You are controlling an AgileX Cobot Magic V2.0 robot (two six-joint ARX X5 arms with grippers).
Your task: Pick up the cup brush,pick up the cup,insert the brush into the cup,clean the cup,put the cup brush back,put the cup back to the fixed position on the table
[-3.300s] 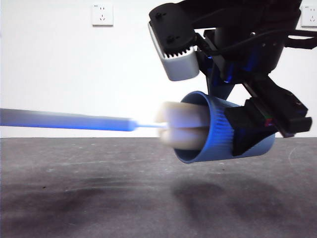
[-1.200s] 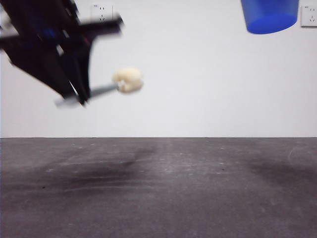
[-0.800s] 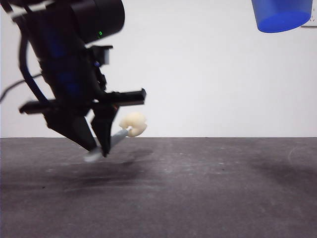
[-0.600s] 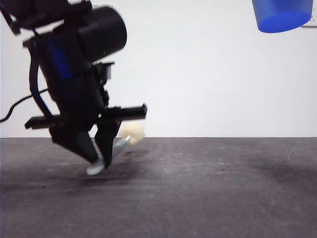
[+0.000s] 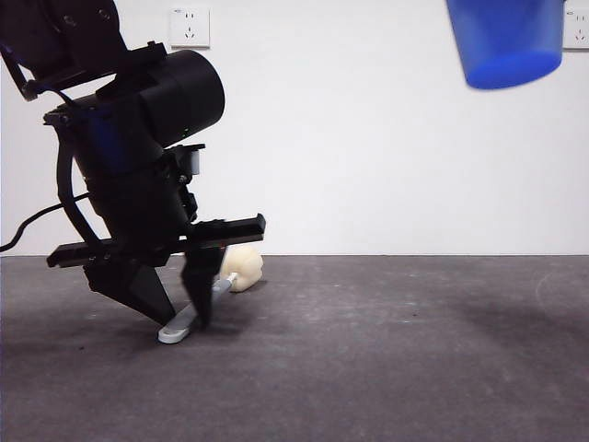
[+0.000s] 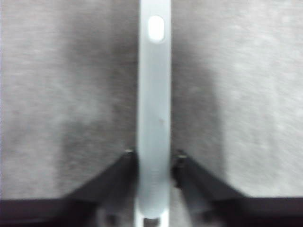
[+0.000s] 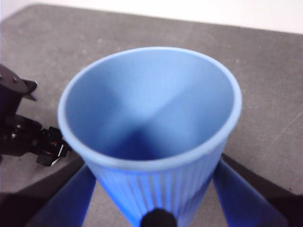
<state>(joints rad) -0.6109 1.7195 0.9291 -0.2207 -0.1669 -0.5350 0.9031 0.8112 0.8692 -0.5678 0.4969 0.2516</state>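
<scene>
My left gripper (image 5: 179,318) is low over the table (image 5: 386,368) at the left, opening around the grey handle of the cup brush (image 5: 189,324). The handle's end touches the table, and the cream sponge head (image 5: 244,269) lies on the surface behind it. In the left wrist view the handle (image 6: 154,109) runs straight out between the two jaws of that gripper (image 6: 154,158). My right gripper (image 7: 154,201) is shut on the blue ribbed cup (image 7: 151,118), its mouth facing the camera. In the front view the cup (image 5: 504,41) hangs high at the top right, bottom downward.
A white wall with two sockets (image 5: 190,27) stands behind the table. The left arm's black body (image 5: 129,166) fills the upper left of the front view, and part of it shows in the right wrist view (image 7: 21,130).
My left gripper has come down with the brush from mid-air to the table, so the handle end and sponge now rest on it. The cup stays high at the right, slightly lower.
</scene>
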